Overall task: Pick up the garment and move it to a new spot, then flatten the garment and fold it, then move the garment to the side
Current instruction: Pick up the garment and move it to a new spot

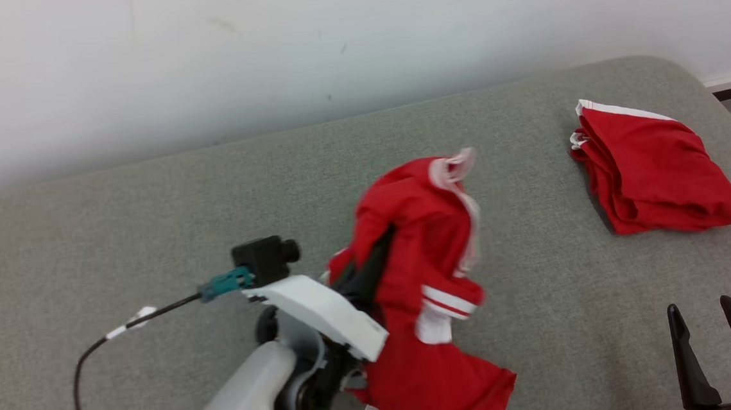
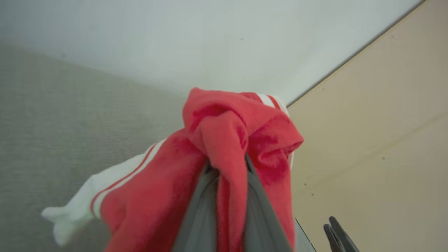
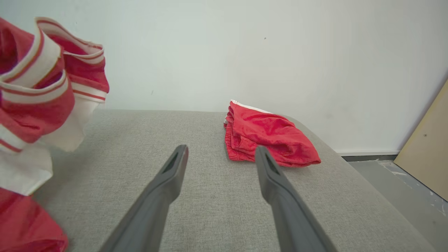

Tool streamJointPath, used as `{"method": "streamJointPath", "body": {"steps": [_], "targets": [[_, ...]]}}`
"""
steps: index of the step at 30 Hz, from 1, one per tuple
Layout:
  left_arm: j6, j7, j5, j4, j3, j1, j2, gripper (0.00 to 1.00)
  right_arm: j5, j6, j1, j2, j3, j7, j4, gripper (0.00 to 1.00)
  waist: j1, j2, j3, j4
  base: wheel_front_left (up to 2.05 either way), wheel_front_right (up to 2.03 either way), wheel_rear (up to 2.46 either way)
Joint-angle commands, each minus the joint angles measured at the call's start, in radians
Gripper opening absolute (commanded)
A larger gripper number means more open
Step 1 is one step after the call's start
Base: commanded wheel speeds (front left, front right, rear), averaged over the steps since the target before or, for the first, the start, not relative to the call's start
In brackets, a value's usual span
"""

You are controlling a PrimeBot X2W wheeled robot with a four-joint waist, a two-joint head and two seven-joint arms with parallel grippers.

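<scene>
A red garment (image 1: 428, 271) with white stripes hangs bunched above the middle of the grey table (image 1: 149, 233), its lower end trailing near the front edge. My left gripper (image 1: 381, 246) is shut on its upper folds. In the left wrist view the cloth (image 2: 227, 140) is pinched between the two grey fingers (image 2: 203, 217). The garment (image 3: 35, 94) also hangs at the left of the right wrist view. My right gripper (image 1: 714, 315) stands open at the lower right, above bare table, with nothing between its fingers (image 3: 164, 189).
A second red garment (image 1: 653, 178), folded, lies at the table's far right near the rounded corner; it lies ahead of the right gripper (image 3: 269, 140). A pale wall stands behind the table. A black cable (image 1: 123, 331) runs off my left wrist. A tan board (image 3: 427, 147) leans at the right.
</scene>
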Motion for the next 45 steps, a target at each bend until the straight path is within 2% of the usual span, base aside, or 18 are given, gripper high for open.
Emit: {"method": "streamJointPath", "body": {"steps": [1, 5, 7, 9, 10, 11, 15, 19, 27, 28, 29, 33, 40, 45], "targets": [[0.004, -0.029, 0.004, 0.081, 0.019, -0.011, 0.008, 0.0, -0.001, -0.002, -0.01, 0.0, -0.001, -0.003, 0.002, 1.0, 0.0, -0.0001, 0.003, -0.003, 0.0, 0.0, 0.0], [0.028, -0.096, 0.054, 0.258, 0.041, -0.034, 0.027, 0.0, -0.004, -0.002, -0.01, 0.0, -0.004, -0.003, 0.008, 1.0, 0.0, -0.0001, 0.004, -0.002, 0.0, 0.0, 0.0], [0.018, -0.114, 0.073, 0.328, 0.034, -0.04, 0.023, 0.0, -0.002, -0.002, -0.008, -0.001, -0.005, -0.003, 0.016, 1.0, 0.0, -0.0001, 0.005, 0.005, 0.0, 0.0, 0.0], [0.006, -0.124, 0.097, 0.392, 0.017, -0.051, 0.026, 0.52, -0.002, -0.002, -0.007, -0.001, -0.003, -0.003, 0.021, 1.0, 0.0, -0.0001, 0.004, 0.012, 0.0, 0.0, 0.0], [0.001, -0.128, 0.117, 0.422, 0.005, -0.059, 0.029, 0.95, -0.002, -0.002, -0.008, -0.002, -0.002, -0.003, 0.023, 1.0, 0.0, -0.0001, 0.004, 0.016, 0.0, 0.0, 0.0], [-0.003, -0.136, 0.132, 0.449, -0.003, -0.065, 0.028, 1.0, -0.002, -0.002, -0.01, -0.003, -0.003, -0.003, 0.025, 1.0, 0.0, -0.0001, 0.003, 0.02, 0.0, 0.0, 0.0], [-0.013, -0.152, 0.182, 0.523, -0.024, -0.091, 0.016, 1.0, -0.004, -0.002, -0.013, -0.006, -0.005, -0.003, 0.032, 1.0, 0.0, -0.0001, -0.006, 0.035, 0.0, 0.0, 0.0], [-0.004, -0.166, 0.246, 0.528, -0.016, -0.095, 0.02, 1.0, -0.006, -0.002, -0.004, -0.01, -0.009, -0.003, 0.031, 1.0, 0.0, -0.0001, -0.025, 0.049, 0.0, 0.0, 0.0], [0.055, -0.164, 0.459, 0.256, 0.134, 0.078, 0.068, 1.0, -0.009, -0.002, 0.035, -0.013, -0.036, -0.003, 0.018, 1.0, 0.0, -0.0001, -0.079, 0.083, 0.0, 0.0, 0.0], [0.055, -0.164, 0.459, 0.256, 0.134, 0.078, 0.068, 1.0, -0.009, -0.002, 0.035, -0.013, -0.036, -0.003, 0.018, 1.0, 0.0, -0.0001, -0.079, 0.083, 0.0, 0.0, 0.0], [0.07, -0.164, 0.507, 0.185, 0.172, 0.142, 0.076, 1.0, -0.011, -0.002, 0.046, -0.012, -0.044, -0.003, 0.018, 1.0, 0.0, -0.0001, -0.091, 0.094, 0.0, 0.0, 0.0], [0.091, -0.164, 0.574, 0.085, 0.232, 0.24, 0.082, 1.0, -0.014, -0.002, 0.058, -0.005, -0.052, -0.003, 0.013, 1.0, 0.0, -0.0001, -0.106, 0.11, 0.0, 0.0, 0.0], [0.115, -0.165, 0.71, -0.11, 0.388, 0.471, 0.055, 1.0, -0.014, -0.002, 0.082, 0.002, -0.051, -0.003, 0.021, 1.0, 0.0, -0.0001, -0.138, 0.144, 0.0, 0.0, 0.0], [0.093, -0.165, 0.786, -0.175, 0.485, 0.601, 0.01, 1.0, -0.02, -0.002, 0.101, -0.004, -0.04, -0.003, 0.045, 1.0, 0.0, -0.0001, -0.154, 0.174, 0.0, 0.0, 0.0]]}}
